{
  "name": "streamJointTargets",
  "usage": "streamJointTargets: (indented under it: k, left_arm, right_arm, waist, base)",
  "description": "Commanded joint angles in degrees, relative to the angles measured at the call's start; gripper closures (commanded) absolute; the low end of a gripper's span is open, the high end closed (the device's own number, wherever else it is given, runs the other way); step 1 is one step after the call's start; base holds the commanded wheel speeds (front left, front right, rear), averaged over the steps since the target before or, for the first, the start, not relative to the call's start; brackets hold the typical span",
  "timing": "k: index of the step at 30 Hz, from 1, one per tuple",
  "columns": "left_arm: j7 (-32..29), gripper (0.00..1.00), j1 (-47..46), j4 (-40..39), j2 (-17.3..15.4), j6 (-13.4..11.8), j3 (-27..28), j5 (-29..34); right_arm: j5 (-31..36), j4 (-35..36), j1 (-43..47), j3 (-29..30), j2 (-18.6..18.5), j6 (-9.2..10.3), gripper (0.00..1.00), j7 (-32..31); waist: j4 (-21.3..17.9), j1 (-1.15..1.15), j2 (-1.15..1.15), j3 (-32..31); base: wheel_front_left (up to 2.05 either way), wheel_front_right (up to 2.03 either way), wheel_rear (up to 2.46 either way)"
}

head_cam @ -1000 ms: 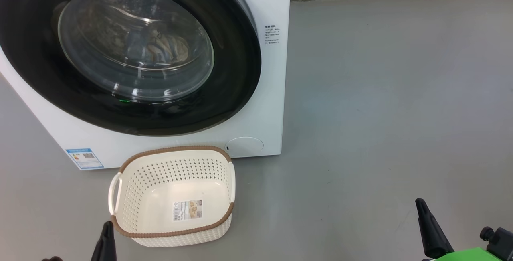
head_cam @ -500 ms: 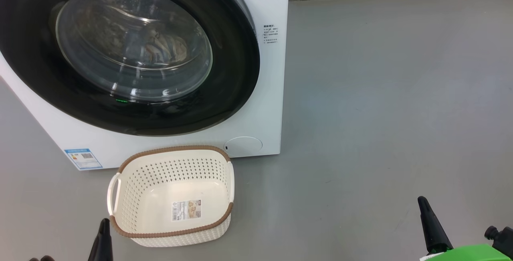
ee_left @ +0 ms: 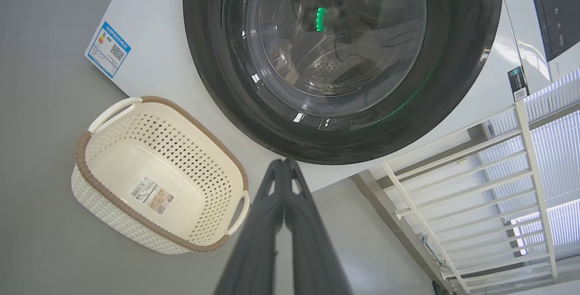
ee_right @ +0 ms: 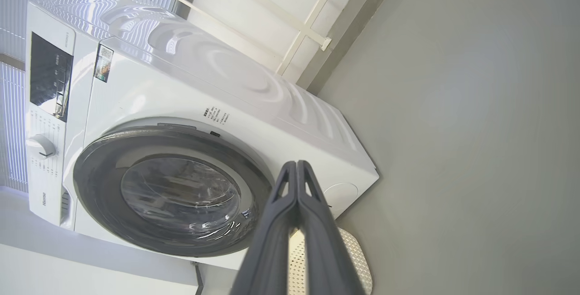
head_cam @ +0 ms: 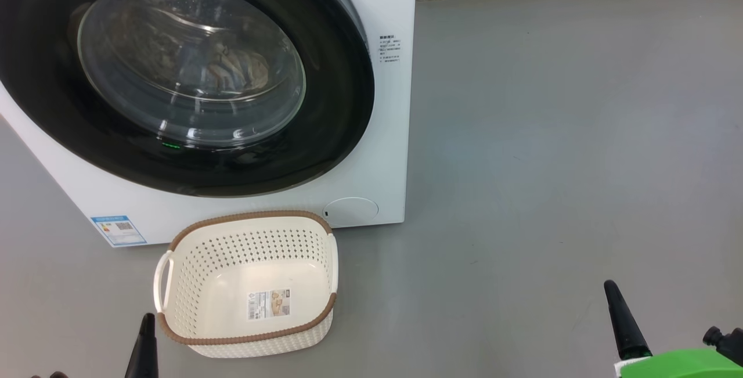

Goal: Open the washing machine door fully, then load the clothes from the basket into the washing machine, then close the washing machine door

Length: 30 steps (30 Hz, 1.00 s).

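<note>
The white washing machine [head_cam: 383, 151] stands on the floor with its black-rimmed round door [head_cam: 325, 105] lying flat against the front. Behind the glass bowl, clothes [head_cam: 235, 70] lie in the drum. In front of it sits the cream basket [head_cam: 246, 282], with just a label on its floor. My left gripper [head_cam: 145, 337] is shut, low at the basket's near left corner, apart from it. My right gripper [head_cam: 618, 314] is shut, far to the right over bare floor. The left wrist view has the door [ee_left: 453, 82], the basket [ee_left: 158, 175] and my shut gripper [ee_left: 284, 168]. The right wrist view has the machine [ee_right: 190, 86] and my shut gripper [ee_right: 297, 170].
Grey floor [head_cam: 551, 134] stretches to the right of the machine up to a wall base at the back. A blue energy sticker [head_cam: 118, 230] marks the machine's lower left. A white railing [ee_left: 453, 195] stands beside the machine. A green part of my right arm [head_cam: 679, 363] is at the bottom right.
The head view has drifted slightly, so the machine and basket sit a little further left. The left gripper tip and the right gripper tip show a little higher. Both stay shut.
</note>
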<state>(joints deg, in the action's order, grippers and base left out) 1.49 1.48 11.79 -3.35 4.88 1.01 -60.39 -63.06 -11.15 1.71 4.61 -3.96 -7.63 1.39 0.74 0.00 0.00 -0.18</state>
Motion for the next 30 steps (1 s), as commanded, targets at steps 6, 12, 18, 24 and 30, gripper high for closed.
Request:
streamJointTargets:
  k: [6,12,18,24,30]
  left_arm:
    - [-1.4,1.0,-3.4,-0.3,-0.3,1.0,2.1,-5.2]
    - [-2.4,1.0,-4.1,0.1,-0.2,1.3,2.6,-9.2]
    - [-3.2,1.0,-4.6,0.4,-0.1,1.5,3.0,-12.6]
    - [-4.2,1.0,-5.2,0.8,0.0,1.7,3.6,-16.5]
    - [-5.2,1.0,-5.9,1.2,0.1,1.9,4.1,-20.5]
  right_arm:
    - [-5.1,0.7,-3.6,-0.2,-0.3,0.09,1.0,-1.3]
    - [-8.8,0.1,-4.2,0.0,-0.2,0.1,1.0,-2.2]
    - [-11.9,-0.3,-4.7,0.2,-0.1,0.11,1.0,-3.0]
    - [-15.6,-0.8,-5.4,0.4,0.0,0.11,1.0,-3.9]
    - [-19.3,-1.4,-6.0,0.6,0.2,0.12,1.0,-4.8]
  waist:
    - [-0.1,0.0,0.0,0.1]
    - [-0.2,0.0,0.0,0.1]
    - [-0.3,0.0,0.0,0.1]
    - [-0.4,0.0,0.0,0.2]
    - [-0.5,0.0,0.0,0.2]
  base:
    - [0.0,0.0,0.0]
    - [0.0,0.0,0.0]
    - [0.0,0.0,0.0]
    - [0.0,0.0,0.0]
    - [0.0,0.0,0.0]
